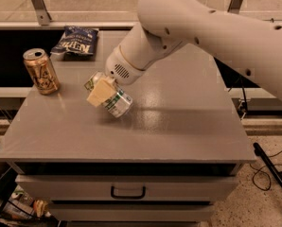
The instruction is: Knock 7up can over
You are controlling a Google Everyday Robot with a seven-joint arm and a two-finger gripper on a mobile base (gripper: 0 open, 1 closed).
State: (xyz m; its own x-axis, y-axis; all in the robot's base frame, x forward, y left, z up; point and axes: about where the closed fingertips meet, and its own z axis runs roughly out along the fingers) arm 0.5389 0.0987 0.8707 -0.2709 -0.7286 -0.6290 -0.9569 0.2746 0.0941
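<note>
The 7up can point(116, 103), white-silver with green marks, is tilted steeply with its top toward the upper left, low over the grey table top point(179, 126) left of centre. My gripper point(101, 91) is right against the can's upper end, its tan pad covering part of the can. The white arm point(216, 27) reaches in from the upper right. The can is held in the gripper.
A gold-tan can point(40, 71) stands upright near the table's far left edge. A dark blue chip bag point(75, 40) lies at the back left. A drawer with a black handle point(127, 192) sits under the table front.
</note>
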